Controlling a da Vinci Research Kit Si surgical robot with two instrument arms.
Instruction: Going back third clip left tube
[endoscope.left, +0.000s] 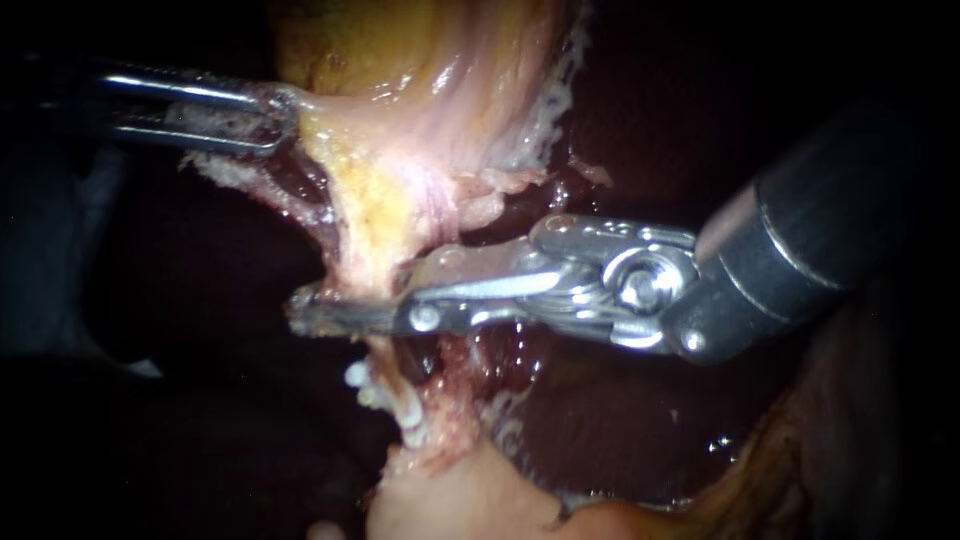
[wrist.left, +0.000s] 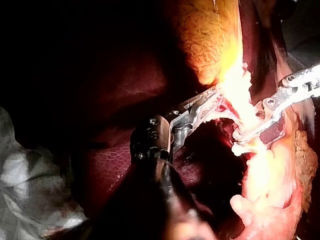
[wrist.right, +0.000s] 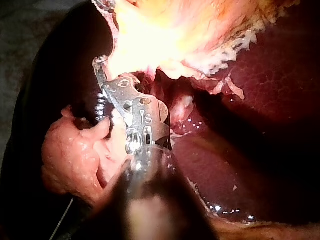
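Note:
A pale yellow-pink tube (endoscope.left: 365, 250) runs down from the gallbladder (endoscope.left: 420, 80) to a pale lump of tissue (endoscope.left: 450, 490). My right instrument (endoscope.left: 345, 305) reaches in from the right. Its jaws lie across the tube with a gap between them: one jaw shows in front, the other is partly hidden behind the tissue. White clips (endoscope.left: 358, 378) sit on the tube just below those jaws. My left instrument (endoscope.left: 265, 120) is shut on the gallbladder's ragged edge and holds it to the left. The left wrist view shows the right instrument's jaws (wrist.left: 252, 130) straddling the bright tube.
Dark red liver (endoscope.left: 620, 420) lies behind and below the tube. Frayed whitish tissue (endoscope.left: 545, 110) hangs along the gallbladder's right edge. In the right wrist view a pink tissue lump (wrist.right: 75, 155) sits beside my right instrument (wrist.right: 102, 80). White gauze (wrist.left: 25, 190) lies beyond the liver's edge.

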